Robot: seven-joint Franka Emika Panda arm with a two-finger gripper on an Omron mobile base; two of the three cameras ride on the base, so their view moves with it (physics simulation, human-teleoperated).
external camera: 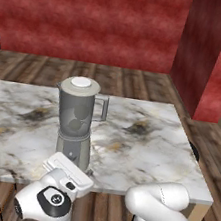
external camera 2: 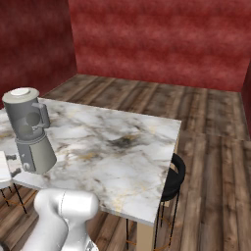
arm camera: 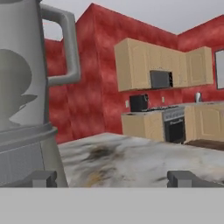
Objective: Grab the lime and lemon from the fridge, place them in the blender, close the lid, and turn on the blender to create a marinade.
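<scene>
The blender (external camera: pixel 76 122) stands upright near the front edge of the marble bench (external camera: pixel 143 138), its grey tapered base on the stone and its smoky jar above, handle turned toward the robot's right. The white lid (external camera: pixel 81 82) sits flat across the jar's mouth, so the jar reads as closed. Through the translucent wall two rounded shapes show, one above the other; they are most likely the lime and the lemon, though the tinted jar hides their colours and I cannot tell which is which.

The gripper (arm camera: pixel 111 179) is held low at the front of the blender base, level with the bench edge. In the hand view its two dark fingers (arm camera: pixel 41 178) are spread wide apart with nothing between them, the left one just beside the blender's base, the right one out over bare marble. That low, level aim makes sense if the remaining step is the switch: with fruit inside and the lid on, what is left by my reading is turning the blender on at its front control. The knob itself is visible in both base views, on the base front just above the gripper in the left base view.

The hand looks offset to the right of the base, so the next move probably calls for a shift leftward. A push too hard could slide the light base backward.

Behind stand a black stool (external camera 2: pixel 172 179), wooden cabinets (arm camera: pixel 153 65) and a stove (arm camera: pixel 174 122).
</scene>
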